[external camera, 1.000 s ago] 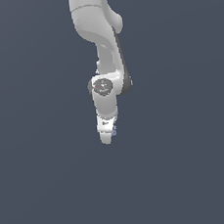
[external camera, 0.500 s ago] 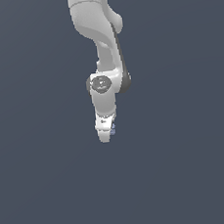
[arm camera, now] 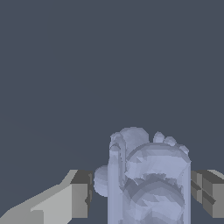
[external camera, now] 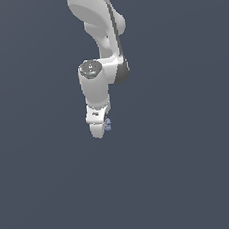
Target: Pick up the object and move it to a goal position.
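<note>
- wrist view puts the object [arm camera: 148, 183] right between the 2 fingertips [arm camera: 76, 197] of the hand [arm camera: 144, 194], filling most of the gap, so it lies neither ahead of nor beside the hand but inside it.
- the pale blue-lavender, ridged lump stands taller than it is wide in this view, its long axis running roughly across the line between the fingers; a small knob sticks out toward 1 pad.
- the far pad sits against the lump's side, while a thin dark gap seems to remain at the knob side; i judge the hand closed around the object, though firm contact on both sides cannot be confirmed.
- exterior view shows the arm [external camera: 100, 83] hanging down with the hand [external camera: 100, 128] at its tip and a speck of the object [external camera: 107, 124] peeking out at the exterior view's right of the fingers.
- no counter edge, goal marker or other thing shows in either view, only flat dark grey, so nothing visibly blocks a carry.
- where the goal lies from the hand cannot be told.
</note>
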Available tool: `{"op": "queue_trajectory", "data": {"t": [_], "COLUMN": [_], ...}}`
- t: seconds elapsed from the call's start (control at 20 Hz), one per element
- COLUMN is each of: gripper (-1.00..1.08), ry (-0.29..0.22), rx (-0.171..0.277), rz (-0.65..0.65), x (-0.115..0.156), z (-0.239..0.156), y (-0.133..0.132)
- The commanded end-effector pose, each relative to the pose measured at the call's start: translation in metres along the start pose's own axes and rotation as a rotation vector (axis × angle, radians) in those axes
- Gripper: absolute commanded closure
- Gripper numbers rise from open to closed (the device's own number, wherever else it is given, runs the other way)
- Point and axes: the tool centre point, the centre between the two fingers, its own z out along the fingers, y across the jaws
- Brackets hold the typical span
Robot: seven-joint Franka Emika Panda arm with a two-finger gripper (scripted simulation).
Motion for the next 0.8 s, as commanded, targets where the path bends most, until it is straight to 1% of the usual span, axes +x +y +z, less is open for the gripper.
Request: {"op": "queue_trajectory", "data": {"t": [0.0,0.75], "gripper": [1.08,1.08], "ry": [0.0,0.004], "rx": [0.0,0.0], "rz": [0.0,-0.002], "x": [-0.012,-0.091], "z": [-0.023,-0.183], "y": [-0.001,-0.006]}}
